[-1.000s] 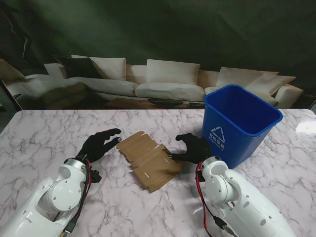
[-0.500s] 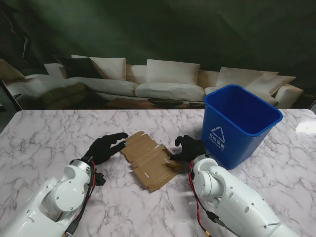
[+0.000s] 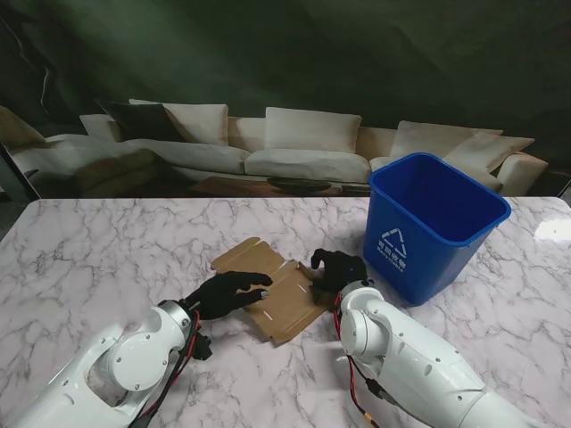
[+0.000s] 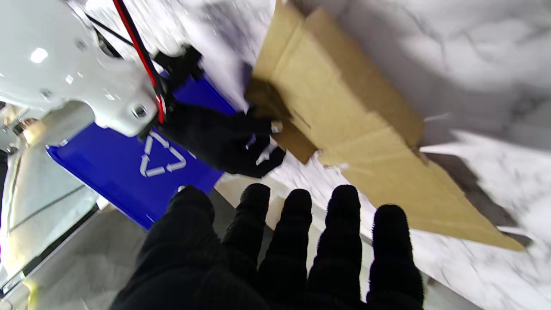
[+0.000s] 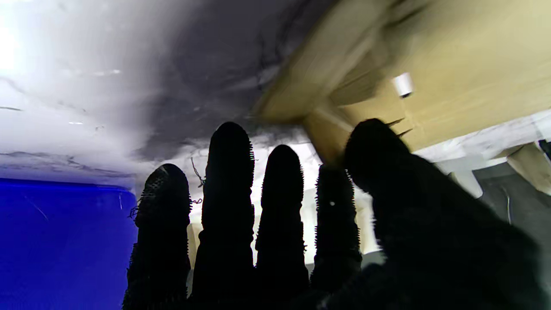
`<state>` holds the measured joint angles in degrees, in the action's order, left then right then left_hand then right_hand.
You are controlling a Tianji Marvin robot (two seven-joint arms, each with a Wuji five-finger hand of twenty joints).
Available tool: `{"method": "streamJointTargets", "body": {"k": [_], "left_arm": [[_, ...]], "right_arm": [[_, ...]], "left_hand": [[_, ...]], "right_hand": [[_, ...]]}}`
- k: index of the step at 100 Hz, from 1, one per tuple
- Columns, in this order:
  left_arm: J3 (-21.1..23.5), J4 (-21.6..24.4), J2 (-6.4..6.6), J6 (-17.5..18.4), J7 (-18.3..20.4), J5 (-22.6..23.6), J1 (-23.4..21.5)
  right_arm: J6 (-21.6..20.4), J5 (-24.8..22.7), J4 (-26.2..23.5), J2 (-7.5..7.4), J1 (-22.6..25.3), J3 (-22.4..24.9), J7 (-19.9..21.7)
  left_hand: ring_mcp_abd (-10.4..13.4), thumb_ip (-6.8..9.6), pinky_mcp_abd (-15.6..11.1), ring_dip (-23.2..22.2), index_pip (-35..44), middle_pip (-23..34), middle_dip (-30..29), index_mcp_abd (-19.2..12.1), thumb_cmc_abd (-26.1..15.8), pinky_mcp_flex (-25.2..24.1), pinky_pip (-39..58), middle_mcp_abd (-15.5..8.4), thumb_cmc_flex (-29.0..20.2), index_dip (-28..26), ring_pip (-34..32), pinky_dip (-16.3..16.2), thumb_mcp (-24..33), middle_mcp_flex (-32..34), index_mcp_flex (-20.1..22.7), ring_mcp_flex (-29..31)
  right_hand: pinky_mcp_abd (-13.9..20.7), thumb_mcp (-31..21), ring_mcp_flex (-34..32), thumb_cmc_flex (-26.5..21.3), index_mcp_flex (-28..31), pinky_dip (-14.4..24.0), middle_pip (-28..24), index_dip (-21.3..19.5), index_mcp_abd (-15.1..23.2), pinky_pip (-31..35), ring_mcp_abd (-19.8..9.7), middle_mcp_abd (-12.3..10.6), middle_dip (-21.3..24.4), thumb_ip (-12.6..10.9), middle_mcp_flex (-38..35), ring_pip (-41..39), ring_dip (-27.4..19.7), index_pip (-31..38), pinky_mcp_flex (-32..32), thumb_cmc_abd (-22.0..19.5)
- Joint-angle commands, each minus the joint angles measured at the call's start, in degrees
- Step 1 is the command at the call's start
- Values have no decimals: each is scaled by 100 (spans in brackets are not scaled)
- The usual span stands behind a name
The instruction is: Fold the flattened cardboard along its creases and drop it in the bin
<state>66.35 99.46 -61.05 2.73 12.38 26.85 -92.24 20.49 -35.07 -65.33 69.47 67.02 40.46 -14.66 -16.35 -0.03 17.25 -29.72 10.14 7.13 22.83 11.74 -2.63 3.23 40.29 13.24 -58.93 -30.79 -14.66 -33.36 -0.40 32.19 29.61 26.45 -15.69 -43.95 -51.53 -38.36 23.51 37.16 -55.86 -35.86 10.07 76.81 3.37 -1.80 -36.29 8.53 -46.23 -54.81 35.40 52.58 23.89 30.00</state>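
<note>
While the flattened cardboard (image 3: 270,288) lies on the marble table (image 3: 107,241) beside the blue bin (image 3: 434,223), light, stiff and springy at its creases, the left robot hand (image 3: 227,292) and right robot hand (image 3: 337,267), the left spread and empty, the right closing at the cardboard's edge, should pinch opposite edges.
</note>
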Motion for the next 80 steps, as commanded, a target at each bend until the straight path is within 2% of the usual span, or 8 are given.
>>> {"method": "streamJointTargets", "body": {"k": [1, 3, 9, 24, 41, 63, 80], "left_arm": [[-116, 6, 12, 33, 187, -70, 34], [-149, -5, 25, 36, 253, -94, 54], [-248, -55, 60, 44, 430, -177, 119], [-532, -236, 125, 66, 743, -293, 334], [-685, -329, 255, 44, 1230, -22, 516], [-768, -384, 412, -158, 1892, 395, 728], [-805, -402, 515, -167, 2328, 861, 910]], "right_arm": [[36, 35, 23, 82, -10, 11, 31], [28, 54, 46, 98, -14, 14, -10], [12, 95, 68, 119, -22, 18, -44], [74, 192, 12, 130, 8, 60, 3], [276, 200, -165, 98, 103, 95, 136], [535, 273, -395, 76, 209, 106, 323], [627, 286, -665, 25, 389, 158, 457]], "left_hand": [[-27, -70, 150, 63, 16, -126, -82, -6, -232, -103, -172, -75, 89, -17, 181, -9, -158, -42, 118, -118], [-25, -71, 144, 99, 26, -153, -124, -7, -229, -101, -216, -96, 82, -41, 211, 14, -154, -20, 123, -104], [-2, -73, 147, 207, 36, -213, -243, -3, -219, -63, -383, -122, 69, -94, 283, 115, -153, -24, 159, -84], [16, -75, 120, 328, 59, -312, -434, -26, -205, -57, -497, -147, 49, -154, 364, 189, -148, -113, 216, -126], [41, -81, 118, 374, 96, -296, -498, 39, -272, -59, -600, -82, 119, -148, 380, 253, -164, -83, 401, -143], [97, -93, 62, 498, 32, -364, -629, 97, -363, -103, -726, -225, 238, 56, 485, 309, -181, -194, 514, -263], [149, -112, 14, 548, 71, -302, -676, 85, -465, -100, -806, -352, 367, 116, 508, 320, -193, -73, 665, -278]], "right_hand": [[-98, -19, -466, -446, 110, -15, -468, 255, 543, 280, -51, -256, 65, 174, -620, -334, 189, 472, 252, -129], [-121, 4, -596, -552, 170, -31, -580, 390, 607, 316, -41, -275, 122, 167, -793, -423, 218, 643, 314, -169], [-203, -55, -837, -673, 430, -57, -613, 466, 637, 311, 31, -219, 257, 165, -1115, -479, 208, 747, 353, -247], [-405, -269, -1399, -847, 1031, -127, -633, 464, 522, 193, 147, 150, 466, 139, -1644, -504, 103, 874, 346, -254], [-503, -443, -1896, -858, 1324, -169, -590, 497, 220, 155, 216, 350, 454, 99, -1998, -517, -12, 862, 476, -167], [-550, -457, -2150, -891, 1382, -236, -478, 563, -36, 113, 280, 383, 447, 95, -2184, -378, -181, 792, 547, -228], [-575, -448, -2275, -907, 1403, -282, -427, 612, -169, 101, 338, 412, 480, 83, -2273, -304, -241, 743, 595, -278]]}}
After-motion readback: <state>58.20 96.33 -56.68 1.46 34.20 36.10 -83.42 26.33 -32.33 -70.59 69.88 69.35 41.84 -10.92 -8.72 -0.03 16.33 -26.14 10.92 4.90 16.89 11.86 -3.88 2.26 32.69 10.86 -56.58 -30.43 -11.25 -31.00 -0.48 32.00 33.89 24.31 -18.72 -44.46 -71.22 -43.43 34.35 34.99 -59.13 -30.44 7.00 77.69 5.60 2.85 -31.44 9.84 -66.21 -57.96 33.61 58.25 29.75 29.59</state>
